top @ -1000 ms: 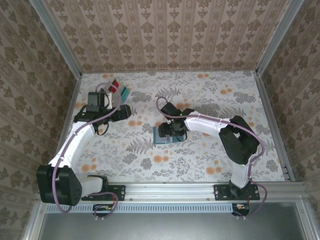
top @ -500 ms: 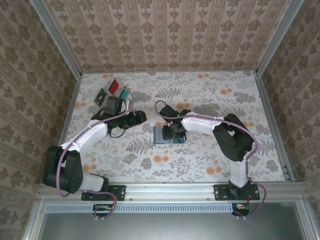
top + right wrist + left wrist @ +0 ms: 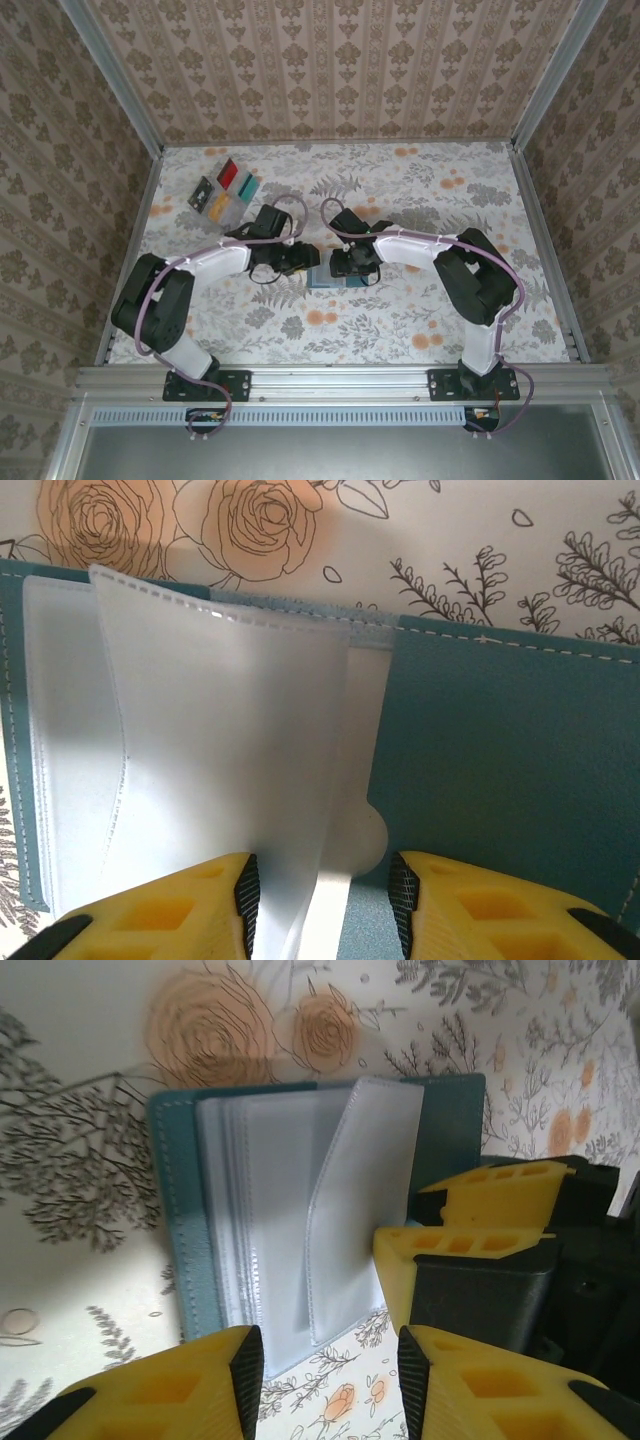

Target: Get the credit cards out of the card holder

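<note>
Lying open near the middle of the table [image 3: 420, 200], the card holder [image 3: 326, 278] is seen as a teal cover with a stack of clear plastic sleeves [image 3: 290, 1210] fanned over its inside. The credit cards [image 3: 226, 190] are spread flat well apart from it, toward 10 o'clock, near the table's far left corner: red, teal, black, yellow-orange and pale grey.

The left gripper [image 3: 303, 260] is set at the holder's 9 o'clock edge. In its wrist view the fingers [image 3: 200, 1390] are held partly spread, with the sleeves' edge reaching into the gap; whether anything is touched cannot be told. The right gripper [image 3: 352, 264] is set at the holder's 2 o'clock side, its fingers [image 3: 170, 910] likewise partly spread. One raised sleeve [image 3: 230, 750] is seen running down between them, with open space left beside it.

Both arms are bent at the elbow and reached inward, so that the two grippers are placed close together, facing each other across the holder.
</note>
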`<state>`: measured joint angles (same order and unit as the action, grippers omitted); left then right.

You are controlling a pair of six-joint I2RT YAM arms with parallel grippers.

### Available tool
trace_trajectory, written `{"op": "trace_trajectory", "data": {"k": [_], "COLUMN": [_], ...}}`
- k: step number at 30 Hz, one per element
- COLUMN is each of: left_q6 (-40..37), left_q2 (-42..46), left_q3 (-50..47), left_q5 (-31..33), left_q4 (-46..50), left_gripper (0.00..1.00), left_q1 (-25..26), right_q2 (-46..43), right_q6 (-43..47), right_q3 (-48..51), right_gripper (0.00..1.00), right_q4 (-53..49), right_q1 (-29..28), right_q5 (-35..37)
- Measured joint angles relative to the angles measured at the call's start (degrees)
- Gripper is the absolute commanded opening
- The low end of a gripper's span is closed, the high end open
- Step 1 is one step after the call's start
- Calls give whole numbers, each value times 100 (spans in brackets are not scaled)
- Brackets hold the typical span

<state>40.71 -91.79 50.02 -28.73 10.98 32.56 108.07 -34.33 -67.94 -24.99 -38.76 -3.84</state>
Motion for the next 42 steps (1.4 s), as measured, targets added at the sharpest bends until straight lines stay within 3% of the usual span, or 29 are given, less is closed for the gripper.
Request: {"op": "trace_trajectory", "data": {"k": [20,42], "left_q6": [184,260], "left_q2": [-656,-804], "left_q3": [42,280], "left_q5": [-160,-675], "left_q4": [-426,-481], "left_gripper": [41,36], "left_q1": [122,122], "right_q2": [-125,-581], "right_q6": [-208,-645], "right_q3": [240,1167], "right_gripper": [37,38], "right_q4": [284,1565], "right_q1": [96,479], "right_q5": [-190,-1058]}}
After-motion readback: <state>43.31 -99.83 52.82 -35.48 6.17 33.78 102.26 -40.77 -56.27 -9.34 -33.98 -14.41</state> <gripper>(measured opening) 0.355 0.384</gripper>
